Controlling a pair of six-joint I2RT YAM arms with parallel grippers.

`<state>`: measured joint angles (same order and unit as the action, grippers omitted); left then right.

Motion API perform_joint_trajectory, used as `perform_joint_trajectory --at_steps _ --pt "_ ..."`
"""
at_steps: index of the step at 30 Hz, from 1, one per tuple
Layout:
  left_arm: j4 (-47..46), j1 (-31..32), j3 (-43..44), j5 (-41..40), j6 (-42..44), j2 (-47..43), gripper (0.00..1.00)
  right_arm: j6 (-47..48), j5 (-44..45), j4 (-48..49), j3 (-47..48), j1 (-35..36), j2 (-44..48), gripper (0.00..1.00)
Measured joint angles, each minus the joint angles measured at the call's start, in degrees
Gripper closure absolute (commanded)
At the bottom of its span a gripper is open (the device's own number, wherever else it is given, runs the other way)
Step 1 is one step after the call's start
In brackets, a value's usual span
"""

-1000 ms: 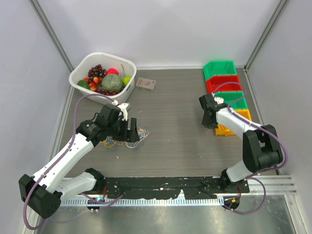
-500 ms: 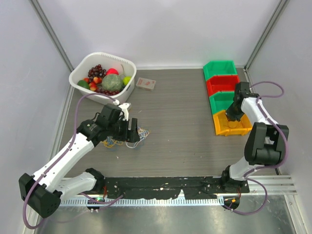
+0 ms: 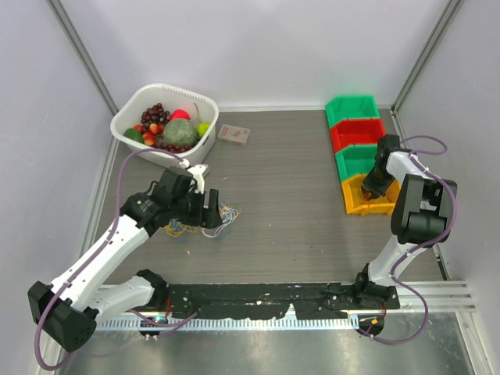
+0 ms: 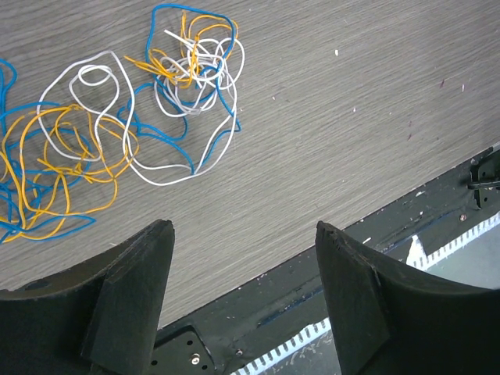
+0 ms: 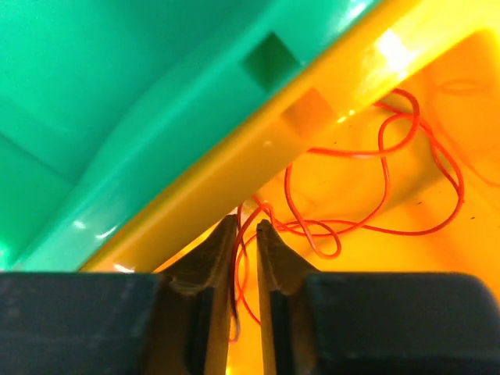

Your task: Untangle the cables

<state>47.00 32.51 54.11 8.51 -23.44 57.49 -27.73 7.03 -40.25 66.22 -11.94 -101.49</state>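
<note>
A tangle of thin yellow, blue and white cables (image 4: 187, 74) lies on the grey table, with a second loose bunch (image 4: 55, 164) beside it; both show in the top view (image 3: 223, 213). My left gripper (image 4: 244, 226) is wide open and empty, hovering just beside them (image 3: 211, 209). My right gripper (image 5: 244, 223) is down inside the yellow bin (image 3: 355, 208). Its jaws stand a narrow gap apart, with strands of the red-orange cable (image 5: 383, 172) running loosely between them. The rest of that cable lies curled on the bin floor.
A white basket (image 3: 205, 139) of fruit stands at the back left, with a small card box (image 3: 233, 134) beside it. Green (image 3: 351, 110), red (image 3: 357, 133) and green bins line up behind the yellow one. The green bin wall (image 5: 117, 94) is close to my right fingers.
My right arm swung from left of the bins to over the yellow bin and lowered into it with the red-orange cable. My left arm barely moved.
</note>
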Motion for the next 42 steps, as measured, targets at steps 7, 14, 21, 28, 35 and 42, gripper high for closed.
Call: perform_joint_trajectory --at_steps 7,14,21,28,35,42 --pt "0.0 0.0 0.0 -0.4 0.1 0.0 0.22 1.3 0.5 -4.2 1.2 0.2 6.7 0.57" --pt "0.0 0.0 0.0 -0.4 0.0 0.1 0.20 2.4 2.6 -10.1 5.4 0.2 13.8 0.38" --pt "0.3 0.0 0.2 -0.4 -0.5 1.1 0.19 4.6 3.3 -12.2 7.0 0.2 15.6 0.38" --pt "0.4 -1.3 1.0 0.3 -2.6 1.9 0.21 6.7 1.6 -12.2 7.5 2.5 15.6 0.50" --pt "-0.4 -3.1 1.0 2.3 -5.3 1.9 0.21 4.2 -0.9 -6.6 3.7 9.4 15.1 0.54" --pt "-0.4 -3.5 1.0 3.3 -6.1 1.9 0.22 -4.2 -1.0 1.1 -4.5 7.6 15.3 0.51"
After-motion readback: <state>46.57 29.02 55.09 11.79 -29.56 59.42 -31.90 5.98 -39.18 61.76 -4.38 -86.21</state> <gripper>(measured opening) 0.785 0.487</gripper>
